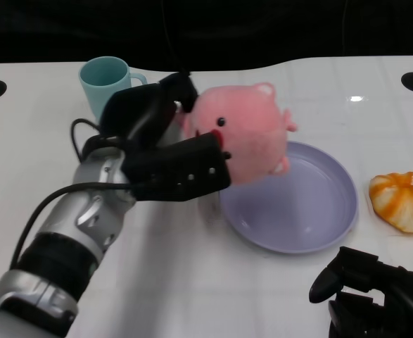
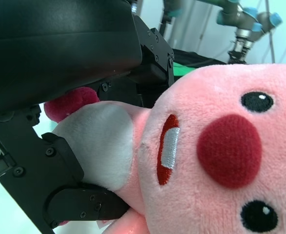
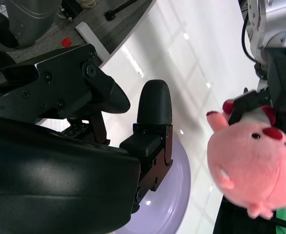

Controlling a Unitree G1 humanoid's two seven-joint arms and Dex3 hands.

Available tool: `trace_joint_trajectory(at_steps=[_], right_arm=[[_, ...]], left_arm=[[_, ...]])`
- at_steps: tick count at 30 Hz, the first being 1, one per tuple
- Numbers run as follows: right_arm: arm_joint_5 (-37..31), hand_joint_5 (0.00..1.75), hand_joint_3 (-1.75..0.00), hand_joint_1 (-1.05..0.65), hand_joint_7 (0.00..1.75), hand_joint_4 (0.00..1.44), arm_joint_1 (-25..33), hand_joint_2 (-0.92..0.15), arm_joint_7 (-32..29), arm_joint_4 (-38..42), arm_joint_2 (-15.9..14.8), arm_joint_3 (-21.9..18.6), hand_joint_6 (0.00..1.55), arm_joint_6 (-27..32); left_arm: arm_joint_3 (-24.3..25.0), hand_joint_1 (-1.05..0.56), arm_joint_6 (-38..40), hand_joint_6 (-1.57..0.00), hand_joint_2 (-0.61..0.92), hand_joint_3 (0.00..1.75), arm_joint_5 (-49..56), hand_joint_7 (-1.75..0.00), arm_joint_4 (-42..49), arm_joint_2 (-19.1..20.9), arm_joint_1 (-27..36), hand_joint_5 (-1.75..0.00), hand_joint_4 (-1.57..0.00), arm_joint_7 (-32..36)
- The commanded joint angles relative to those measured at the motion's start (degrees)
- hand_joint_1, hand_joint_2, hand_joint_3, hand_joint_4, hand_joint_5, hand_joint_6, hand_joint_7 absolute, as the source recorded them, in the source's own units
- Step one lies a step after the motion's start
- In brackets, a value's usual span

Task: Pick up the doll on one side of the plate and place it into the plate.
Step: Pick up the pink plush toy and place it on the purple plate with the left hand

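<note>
White glossy tabletop [image 1: 192, 296], faint grid lines, black round caps at the far corners. Left silver forearm [image 1: 65, 239] comes in from lower left, angled up and toward the plate, black cable looping along it. Left robot hand [image 1: 165, 151] grasps the doll [image 1: 243, 134]: black fingers clamp its body below the face. Doll is lifted off the tabletop, over the far-left rim of the plate [image 1: 319, 229], not resting in it. Left wrist view confirms the clamp: fingers [image 2: 84, 204] press into the doll's [image 2: 216, 161] white belly patch and the fuzzy pink body fills the frame.

Plate: round, lavender, smooth and shiny, shallow raised rim; its left edge is hidden behind the doll and hand. Also seen in the right wrist view [image 3: 174, 195], partly covered by the hand.

Right robot hand [image 1: 375, 292] low at bottom right, near the plate's front edge, cut off by the frame. It holds nothing; fingers [image 3: 155, 105] apart.

Doll: round plush, pink, red nose, black bead eyes, small stubby limbs.

Teal mug [image 1: 106, 83], smooth, with handle, behind the left hand, lower part hidden. Orange-and-white ribbed soft object [image 1: 403, 201] right of the plate, cut off at the edge, identity unclear.
</note>
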Motion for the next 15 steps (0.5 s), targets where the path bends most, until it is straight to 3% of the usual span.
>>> trace_joint_trajectory(at_steps=[1, 9, 15], right_arm=[[0.4, 1.75, -1.11, -0.05, 1.56, 0.67, 0.1, -0.70, 0.0, -0.2, -0.2, -0.4, 0.49, 0.2], [-0.5, 1.75, -1.10, -0.06, 1.55, 0.66, 0.4, -0.70, -0.3, -0.5, -0.4, 0.2, 0.48, -0.4], [-0.2, 1.75, -1.10, -0.07, 1.55, 0.66, 0.6, -0.70, -0.1, -0.7, -0.3, 0.2, 0.48, -0.5]], left_arm=[[-1.2, -0.21, 1.2, -0.75, 0.47, 1.15, 0.5, -1.75, 2.0, -2.1, -2.6, -1.75, -0.95, -0.9], [-3.6, -0.22, 1.4, -0.69, 0.52, 1.04, 0.8, -1.75, 9.2, -8.1, -6.5, -1.75, -0.92, 0.3], [-3.7, -0.20, 0.6, -0.73, 0.52, 1.10, 0.3, -1.75, 14.6, -11.5, -9.3, -1.75, -0.93, 2.0]])
